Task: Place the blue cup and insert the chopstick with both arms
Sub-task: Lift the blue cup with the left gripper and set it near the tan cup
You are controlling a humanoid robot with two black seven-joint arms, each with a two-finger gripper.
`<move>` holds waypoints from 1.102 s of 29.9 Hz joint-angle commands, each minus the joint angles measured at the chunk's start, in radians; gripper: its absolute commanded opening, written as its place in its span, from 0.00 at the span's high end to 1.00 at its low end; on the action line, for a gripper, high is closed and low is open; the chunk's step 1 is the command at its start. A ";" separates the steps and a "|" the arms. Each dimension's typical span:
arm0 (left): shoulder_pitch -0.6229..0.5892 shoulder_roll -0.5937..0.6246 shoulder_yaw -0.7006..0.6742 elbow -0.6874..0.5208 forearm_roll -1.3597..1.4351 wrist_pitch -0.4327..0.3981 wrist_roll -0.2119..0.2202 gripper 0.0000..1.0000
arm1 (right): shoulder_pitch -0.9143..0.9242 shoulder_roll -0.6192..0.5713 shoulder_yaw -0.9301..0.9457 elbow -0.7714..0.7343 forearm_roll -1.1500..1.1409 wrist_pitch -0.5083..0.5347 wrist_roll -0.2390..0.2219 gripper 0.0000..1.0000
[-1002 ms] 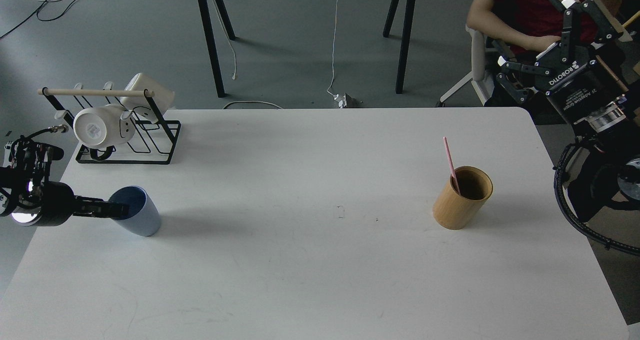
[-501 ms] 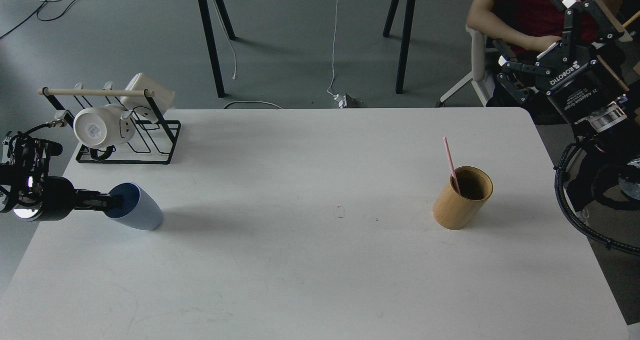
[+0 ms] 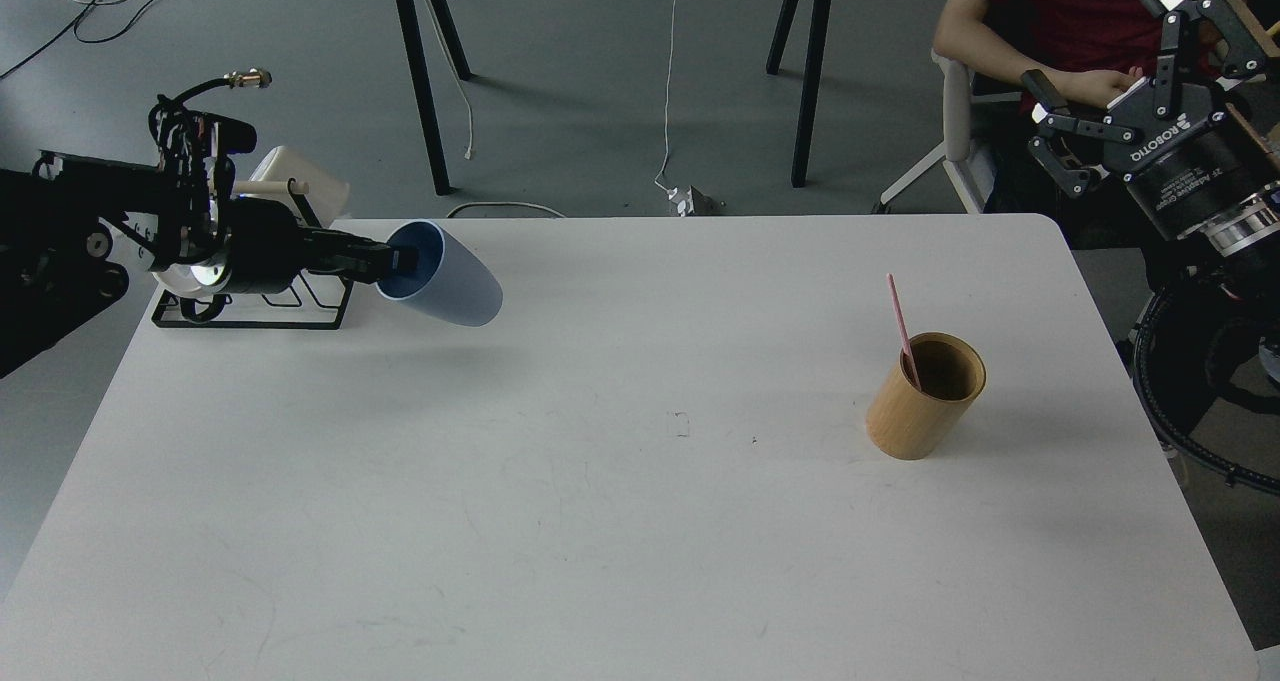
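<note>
Head view is showing the left gripper (image 3: 395, 259) carrying the blue cup (image 3: 443, 275) up and rightward from its earlier spot near the table's (image 3: 600, 521) left edge; its fingers are clamping the rim, the smooth tapered plastic tumbler lying on its side in the air beside the black wire rack (image 3: 300, 301). Farther right, the thin pink chopstick (image 3: 902, 329) is leaning inside the tan wooden cylinder (image 3: 925, 396), unchanged. Beyond the table's right edge, the right gripper (image 3: 1105, 76) is hovering with fingers spread, slightly shifted.
</note>
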 commanded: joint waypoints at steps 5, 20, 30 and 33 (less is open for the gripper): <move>-0.168 -0.365 0.269 0.223 0.006 0.000 0.000 0.97 | 0.003 0.008 0.003 -0.094 0.002 0.000 0.000 0.05; -0.176 -0.593 0.459 0.326 0.041 0.000 0.000 0.97 | 0.002 0.012 0.004 -0.114 0.013 0.000 0.000 0.05; -0.171 -0.642 0.461 0.351 0.044 0.000 0.000 0.95 | 0.000 0.012 0.004 -0.114 0.013 0.000 0.000 0.05; -0.166 -0.657 0.464 0.358 0.047 0.000 0.000 0.94 | 0.000 0.012 0.004 -0.113 0.013 0.000 0.000 0.05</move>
